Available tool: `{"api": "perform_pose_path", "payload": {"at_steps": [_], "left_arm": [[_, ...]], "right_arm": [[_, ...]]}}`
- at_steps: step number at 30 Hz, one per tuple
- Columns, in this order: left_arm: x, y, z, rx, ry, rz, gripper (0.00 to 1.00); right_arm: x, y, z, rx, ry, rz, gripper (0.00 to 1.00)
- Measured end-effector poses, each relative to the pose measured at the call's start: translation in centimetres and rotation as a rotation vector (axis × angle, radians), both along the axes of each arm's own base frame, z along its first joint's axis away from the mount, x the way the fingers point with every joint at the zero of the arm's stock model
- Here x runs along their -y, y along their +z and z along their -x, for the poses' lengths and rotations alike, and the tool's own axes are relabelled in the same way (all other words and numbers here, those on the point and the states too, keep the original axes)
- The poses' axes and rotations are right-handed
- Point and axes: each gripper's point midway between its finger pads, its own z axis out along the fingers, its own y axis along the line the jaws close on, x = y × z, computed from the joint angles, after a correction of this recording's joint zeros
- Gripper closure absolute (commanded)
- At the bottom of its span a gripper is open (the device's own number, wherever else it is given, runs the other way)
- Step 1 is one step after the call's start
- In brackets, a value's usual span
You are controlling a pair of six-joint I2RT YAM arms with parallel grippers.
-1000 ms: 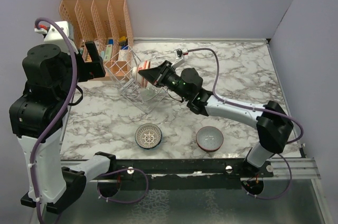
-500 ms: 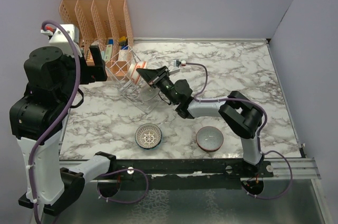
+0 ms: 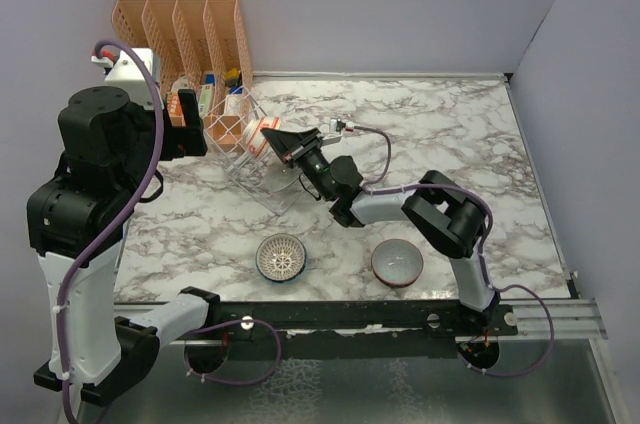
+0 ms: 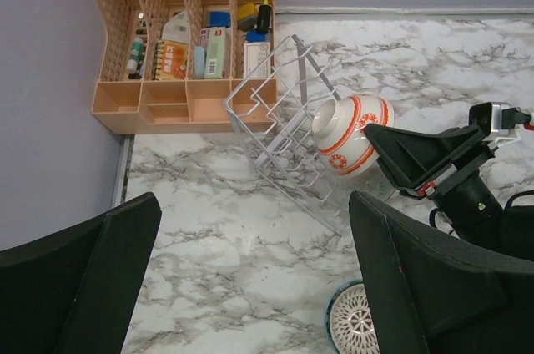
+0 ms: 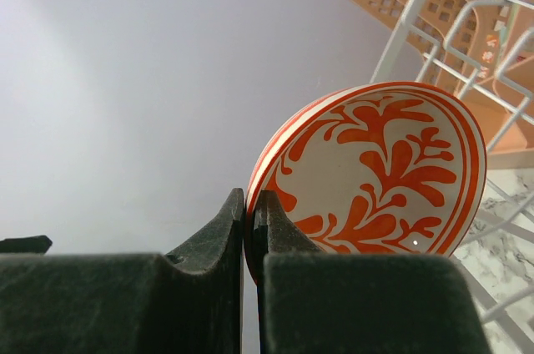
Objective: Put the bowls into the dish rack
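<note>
My right gripper [image 3: 274, 142] is shut on the rim of a white bowl with orange-red bands and leaf pattern [image 3: 260, 138], held on its side. In the right wrist view the fingers [image 5: 253, 200] pinch the rim of this bowl [image 5: 380, 170]. The bowl [image 4: 350, 133] is pressed into the open side of the tilted silvery wire dish rack [image 3: 240, 149] [image 4: 275, 120] [image 5: 442, 28]. My left gripper [image 3: 186, 130] [image 4: 254, 204] is open and empty, high above the table left of the rack. A white lattice bowl [image 3: 281, 257] [image 4: 360, 322] and a red-rimmed bowl [image 3: 397, 262] sit near the front.
An orange slotted organizer [image 3: 185, 34] [image 4: 183, 37] holding small packets stands in the back left corner, right behind the rack. Walls close the left, back and right sides. The right arm [image 3: 440, 206] is folded over the middle of the marble table [image 3: 460, 134].
The right arm has folded and pushed the orange-patterned bowl a little left and back into the rack. The left gripper has drifted slightly right.
</note>
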Motion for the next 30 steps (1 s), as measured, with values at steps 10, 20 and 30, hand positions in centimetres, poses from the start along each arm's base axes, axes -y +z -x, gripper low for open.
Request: {"api": "perform_pose_path", "payload": {"at_steps": [10,20,30], "left_arm": [[0.0,-0.4,-0.2,-0.013,0.003,-0.007,0.01],[0.0,-1.2,-0.4,-0.034,0.007,-0.015,0.01],[0.0,-1.4,-0.5,-0.042,0.009,-0.018,0.01]], "right_arm": [[0.0,-3.0,-0.6,-0.069,0.009,0.011,0.97],[0.2,-5.8,-1.5,-0.117,0.004,0.029,0.95],[0.3,-6.3,-1.6,-0.141,0.018,0.023,0.89]]}}
